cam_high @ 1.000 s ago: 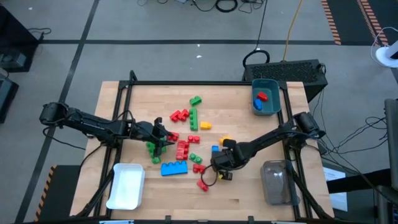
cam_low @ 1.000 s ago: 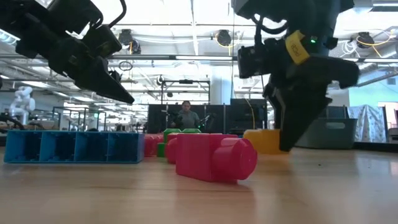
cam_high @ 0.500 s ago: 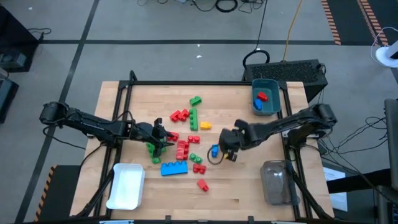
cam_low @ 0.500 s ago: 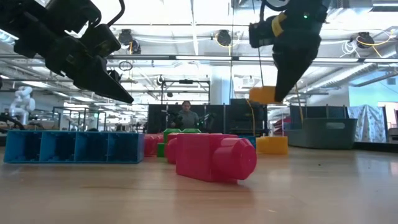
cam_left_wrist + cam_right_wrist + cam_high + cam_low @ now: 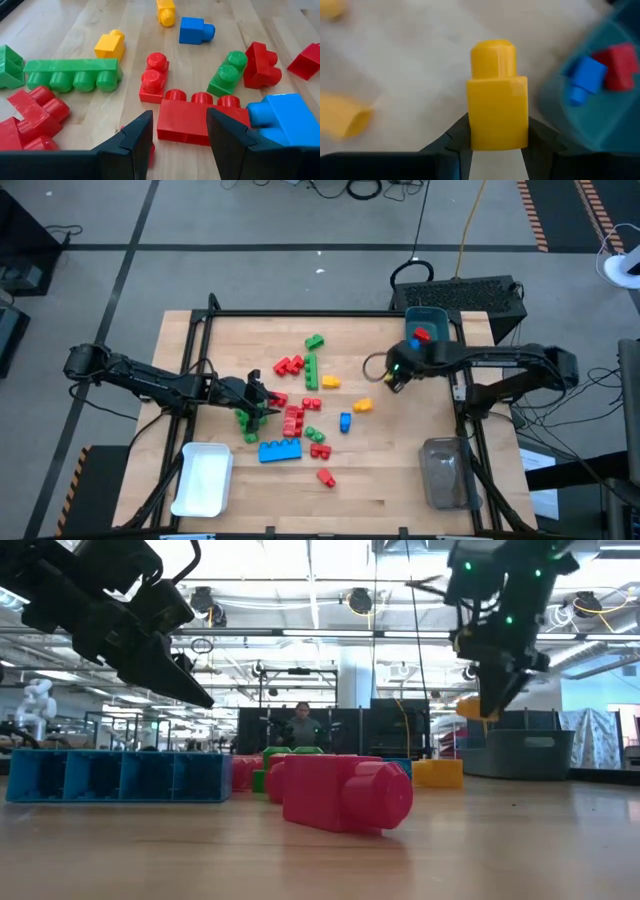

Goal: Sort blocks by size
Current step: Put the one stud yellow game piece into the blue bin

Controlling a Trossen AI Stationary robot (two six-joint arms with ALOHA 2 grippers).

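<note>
Red, green, blue and yellow blocks lie scattered on the wooden table's middle (image 5: 300,395). A long blue block (image 5: 280,451) lies near its front. My right gripper (image 5: 397,370) hangs above the table beside the teal bin (image 5: 440,350), shut on a small yellow one-stud block (image 5: 497,107). My left gripper (image 5: 262,400) hovers open over the left side of the cluster. A red three-stud block (image 5: 200,117) lies on the table just beyond its fingertips, untouched. My right gripper pinches the yellow block's two opposite flat sides (image 5: 475,132) between its two fingers, at the end away from the stud. The fingers slant down from above. The block is lifted clear of the table (image 5: 474,707), its stud pointing away from the fingers.
The teal bin at the far right holds a red block (image 5: 421,335) and a blue block (image 5: 414,348). A white bin (image 5: 203,478) stands at the near left, a clear bin (image 5: 443,472) at the near right. A person shows far behind the table (image 5: 300,725).
My right gripper has risen and swung from the near middle of the table toward the far right, up to the teal bin, rolling its wrist on the way. The yellow block has gone with it, clear of the table.
</note>
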